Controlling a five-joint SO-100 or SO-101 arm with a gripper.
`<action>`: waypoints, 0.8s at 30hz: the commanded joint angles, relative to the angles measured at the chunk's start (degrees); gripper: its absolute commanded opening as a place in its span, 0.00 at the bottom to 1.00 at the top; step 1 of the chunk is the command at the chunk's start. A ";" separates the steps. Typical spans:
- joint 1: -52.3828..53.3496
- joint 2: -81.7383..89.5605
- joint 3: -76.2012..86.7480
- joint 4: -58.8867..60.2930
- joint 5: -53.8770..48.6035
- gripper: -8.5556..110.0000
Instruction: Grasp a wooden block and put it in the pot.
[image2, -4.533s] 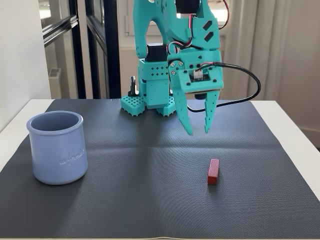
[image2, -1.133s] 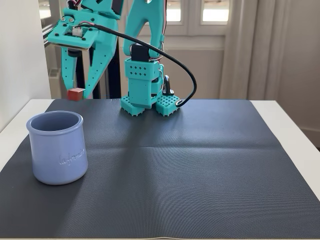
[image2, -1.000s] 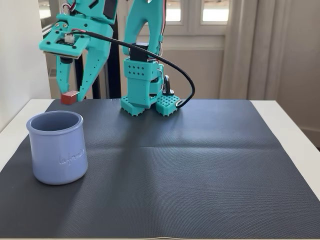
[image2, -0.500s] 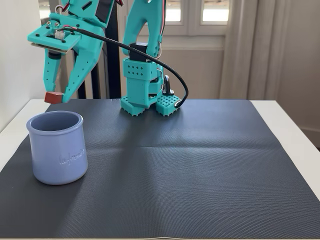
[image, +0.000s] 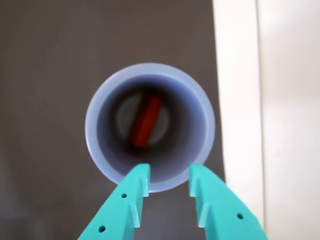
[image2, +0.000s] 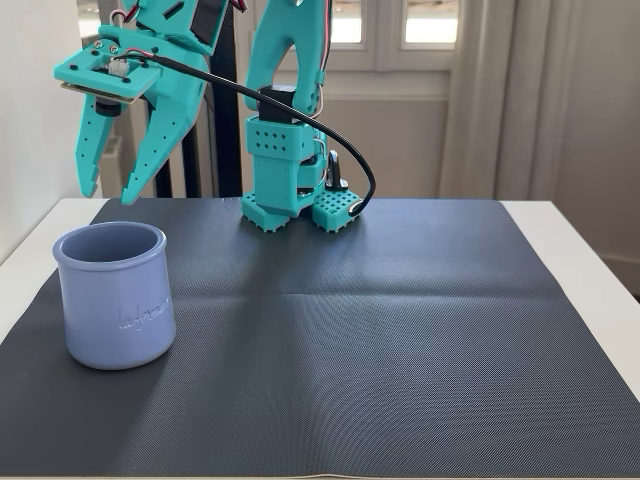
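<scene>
The lavender-blue pot (image2: 112, 295) stands upright at the left of the dark mat, and the wrist view looks straight down into it (image: 100, 150). Inside, the dark-red wooden block (image: 145, 120) lies on the pot's bottom, blurred. In the fixed view the block is hidden by the pot's wall. My teal gripper (image2: 108, 190) hangs open above and slightly behind the pot's rim, with nothing between its fingers. The wrist view shows its two fingertips (image: 169, 178) spread apart over the near rim.
A dark textured mat (image2: 380, 340) covers the white table (image2: 580, 260). The arm's teal base (image2: 295, 190) stands at the mat's back edge, with a black cable looping beside it. A white wall is close on the left, windows behind.
The gripper carried the block leftward to above the pot, then opened. The block left the fingers and now lies inside the pot.
</scene>
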 joint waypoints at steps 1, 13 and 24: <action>-0.09 1.05 -0.26 -0.88 -2.20 0.08; -2.55 13.45 2.81 -0.88 -32.26 0.07; -13.36 50.98 29.09 -0.79 -61.70 0.07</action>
